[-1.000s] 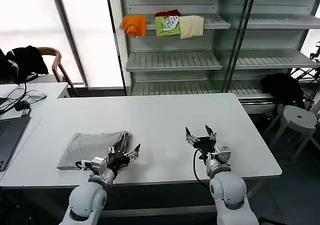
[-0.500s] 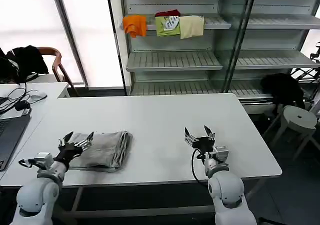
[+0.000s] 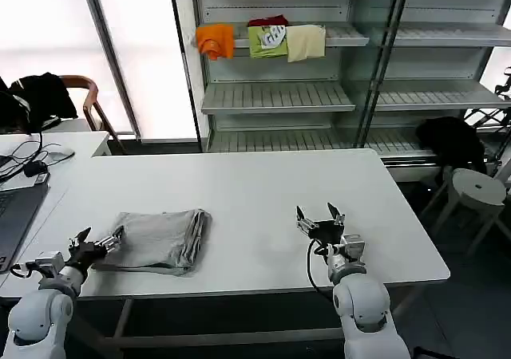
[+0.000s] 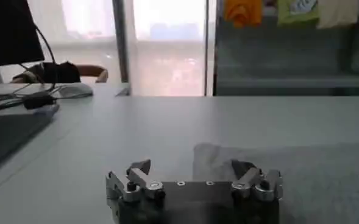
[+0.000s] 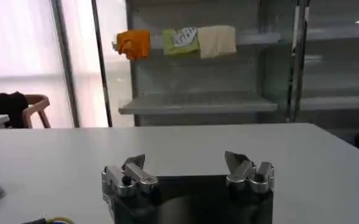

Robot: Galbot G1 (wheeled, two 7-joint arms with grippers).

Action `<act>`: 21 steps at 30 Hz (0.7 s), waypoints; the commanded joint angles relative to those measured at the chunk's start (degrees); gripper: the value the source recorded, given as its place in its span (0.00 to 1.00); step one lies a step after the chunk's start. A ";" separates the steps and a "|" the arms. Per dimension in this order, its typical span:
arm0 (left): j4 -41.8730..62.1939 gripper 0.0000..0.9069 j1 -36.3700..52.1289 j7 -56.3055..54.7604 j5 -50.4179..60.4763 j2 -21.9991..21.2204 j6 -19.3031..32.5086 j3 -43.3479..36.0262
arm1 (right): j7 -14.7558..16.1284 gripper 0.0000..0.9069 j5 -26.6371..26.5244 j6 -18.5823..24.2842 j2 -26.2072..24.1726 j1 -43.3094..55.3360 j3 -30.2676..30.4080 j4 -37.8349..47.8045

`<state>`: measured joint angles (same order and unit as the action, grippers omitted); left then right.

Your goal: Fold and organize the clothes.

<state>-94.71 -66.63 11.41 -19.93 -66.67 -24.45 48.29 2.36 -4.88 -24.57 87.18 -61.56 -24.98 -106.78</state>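
Folded light grey cotton shirt [image 3: 160, 240] lies lower left on white surface [image 3: 263, 191]; left claw [image 3: 96, 242] spread empty beside it, right claw [image 3: 319, 218] likewise idle lower centre; next likely squaring or stowing.

No text, label, brand or number can be read. The green cloth [image 3: 267, 41] on the shelf bears a white print, too small to make out.

Folded grey shirt [image 4: 289, 170] cut off at 3 and 6 o'clock (chest print hidden); laptop [image 3: 14, 215] cropped at 9 o'clock.
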 commanded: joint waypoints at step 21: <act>-0.19 0.01 -1.43 2.98 -1.67 -1.27 -3.88 -1.19 | -0.14 1.00 0.19 0.82 0.63 0.71 -0.01 1.63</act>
<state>-94.56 -67.87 13.93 -20.00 -67.71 -26.02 47.40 2.27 -4.73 -23.81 87.79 -60.83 -24.94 -105.23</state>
